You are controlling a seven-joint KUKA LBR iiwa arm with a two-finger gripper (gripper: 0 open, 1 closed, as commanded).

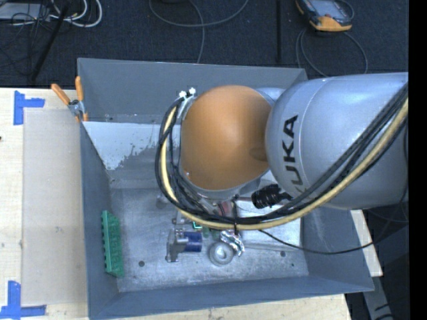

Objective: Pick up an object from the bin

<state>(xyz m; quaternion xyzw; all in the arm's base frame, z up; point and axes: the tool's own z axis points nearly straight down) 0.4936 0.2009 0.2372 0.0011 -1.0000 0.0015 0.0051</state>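
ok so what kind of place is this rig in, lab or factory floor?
Most likely a robotics lab bin-picking cell: a KUKA arm reaches into a grey metal bin that holds a few loose items such as a green toothed strip, and cables trail over the dark floor behind.

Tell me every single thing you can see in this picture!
Green ridged plastic strip: one, green, on the bin floor by the left wall.
Small dark blue block: one, blue, mid-floor, just below the cable loop.
Round silvery metal piece: one, silver-grey, just right of the blue block.
Grey metal bin: one, grey, middle of the view.
Robot arm: one, silver-grey, reaching in from the right.
Orange wrist cover: one, orange, above the bin's middle.
Cables: a bundle, black and yellowish, looped round the cover.
Gripper: hidden beneath the arm and cables.
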